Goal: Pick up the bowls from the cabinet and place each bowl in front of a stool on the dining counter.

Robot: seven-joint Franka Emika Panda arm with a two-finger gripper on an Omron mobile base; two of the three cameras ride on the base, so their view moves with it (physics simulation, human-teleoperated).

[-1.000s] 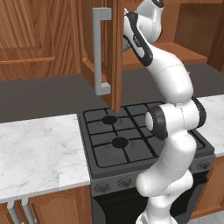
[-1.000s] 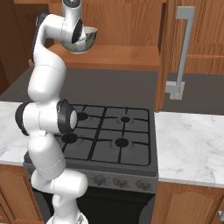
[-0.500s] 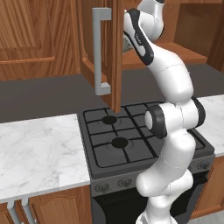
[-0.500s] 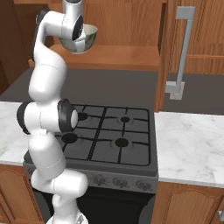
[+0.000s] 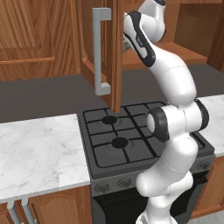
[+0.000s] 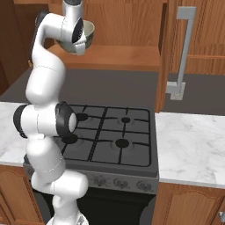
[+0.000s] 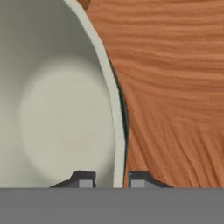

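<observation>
Cabinet shelf [image 6: 118,57] under cream bowl [image 7: 57,109]; hand [image 7: 113,179] has just clenched on bowl rim, fingers astride wall. Bowl grasped, ready for lifting out.

Arm raised high (fingers [image 7: 85,178] nearly together).

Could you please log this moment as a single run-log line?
stage: grasping bowl | gripper: closed on cream bowl rim | location: cabinet shelf | door: open
</observation>
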